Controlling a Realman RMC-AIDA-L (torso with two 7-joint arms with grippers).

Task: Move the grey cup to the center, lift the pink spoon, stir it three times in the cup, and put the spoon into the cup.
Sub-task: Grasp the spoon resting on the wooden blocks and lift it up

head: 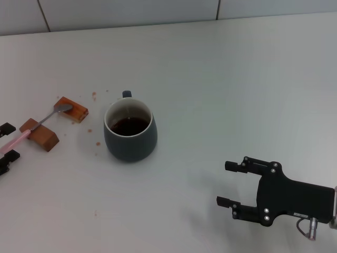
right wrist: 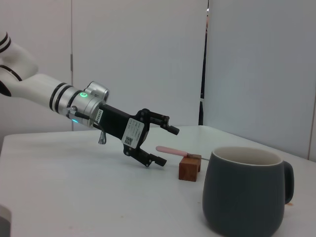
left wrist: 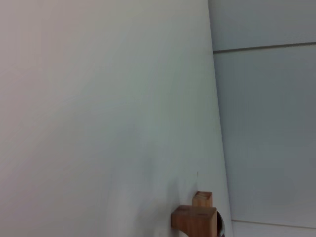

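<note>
The grey cup (head: 130,138) stands upright on the white table, left of the middle, with dark liquid inside and its handle to the far side; it also shows in the right wrist view (right wrist: 244,195). The pink spoon (head: 46,117) lies across two brown blocks to the cup's left, bowl on the far block, pink handle pointing to the left edge. My left gripper (head: 8,142) is open, its fingers on either side of the handle's end (right wrist: 170,149). My right gripper (head: 224,183) is open and empty at the front right, well apart from the cup.
The two brown blocks (head: 72,109) (head: 41,136) sit left of the cup; both show in the left wrist view (left wrist: 195,219). Small reddish specks (head: 95,95) dot the table near the cup. A tiled wall (head: 158,10) runs behind the table's far edge.
</note>
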